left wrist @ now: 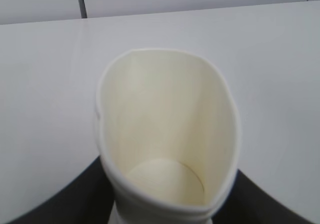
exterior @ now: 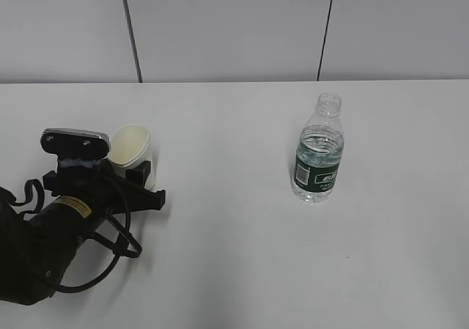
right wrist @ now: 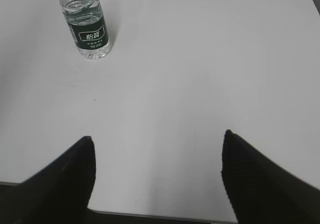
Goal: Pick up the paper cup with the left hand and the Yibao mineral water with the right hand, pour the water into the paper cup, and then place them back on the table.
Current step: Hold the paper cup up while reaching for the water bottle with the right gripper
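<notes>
The cream-white paper cup is at the left of the white table. My left gripper is shut on its lower body. In the left wrist view the cup fills the middle, empty and squeezed into an oval between the black fingers. I cannot tell whether the cup rests on the table. The Yibao mineral water bottle stands upright and uncapped, right of centre, with water in it. It also shows in the right wrist view at the far left. My right gripper is open and empty, well short of the bottle, and out of the exterior view.
A grey-white panelled wall runs behind the table's far edge. The table's near edge lies just under the right gripper's fingers.
</notes>
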{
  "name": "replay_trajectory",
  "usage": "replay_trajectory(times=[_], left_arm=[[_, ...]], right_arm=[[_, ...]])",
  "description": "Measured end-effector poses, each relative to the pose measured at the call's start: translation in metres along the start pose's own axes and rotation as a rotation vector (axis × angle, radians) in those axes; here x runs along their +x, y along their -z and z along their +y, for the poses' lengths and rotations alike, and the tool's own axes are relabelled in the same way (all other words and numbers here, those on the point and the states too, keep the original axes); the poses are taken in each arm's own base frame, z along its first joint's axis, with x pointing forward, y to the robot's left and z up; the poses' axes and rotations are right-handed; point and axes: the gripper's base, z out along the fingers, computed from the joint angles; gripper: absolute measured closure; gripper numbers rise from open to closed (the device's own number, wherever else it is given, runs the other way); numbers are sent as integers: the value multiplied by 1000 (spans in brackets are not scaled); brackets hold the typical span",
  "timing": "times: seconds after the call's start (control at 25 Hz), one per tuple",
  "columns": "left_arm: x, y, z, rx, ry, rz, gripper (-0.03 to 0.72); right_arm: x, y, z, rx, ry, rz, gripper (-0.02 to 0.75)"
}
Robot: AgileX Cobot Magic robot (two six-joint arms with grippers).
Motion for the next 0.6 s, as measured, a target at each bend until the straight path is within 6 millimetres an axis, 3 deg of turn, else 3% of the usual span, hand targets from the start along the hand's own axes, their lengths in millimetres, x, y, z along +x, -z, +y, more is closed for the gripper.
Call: replay_trajectory(times=[0.6], left_arm=[[0, 0, -9, 94, -43, -1, 342]], right_arm=[[-8, 3, 5, -50, -29, -71, 137]])
